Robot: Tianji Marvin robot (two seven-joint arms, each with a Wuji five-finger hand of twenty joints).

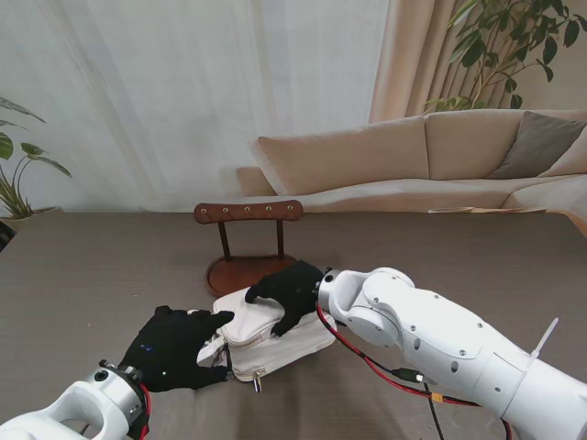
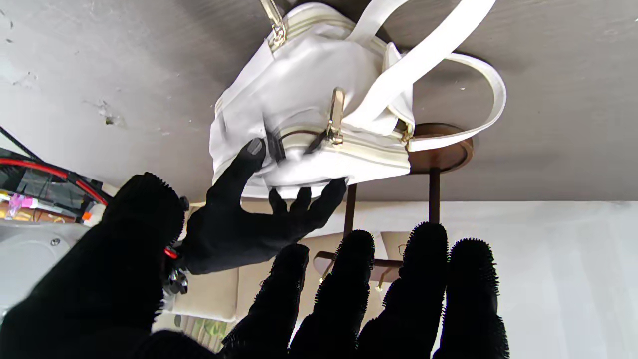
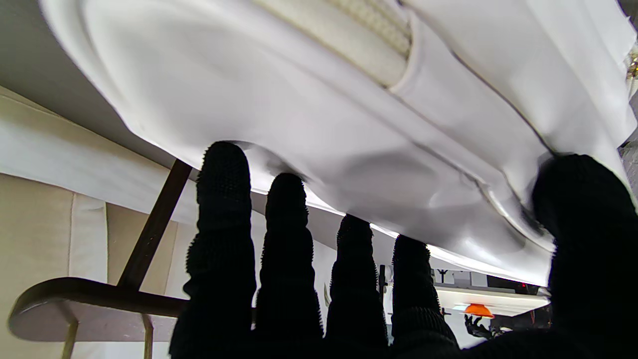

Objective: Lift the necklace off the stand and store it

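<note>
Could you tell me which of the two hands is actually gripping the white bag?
The right hand: its fingers and thumb pinch the white bag. The left hand only hovers beside it.

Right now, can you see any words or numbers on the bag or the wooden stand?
None: no words or numbers show on the white bag or the wooden stand.
Clutter at the left wrist view's edge is too small and blurred to read.
</note>
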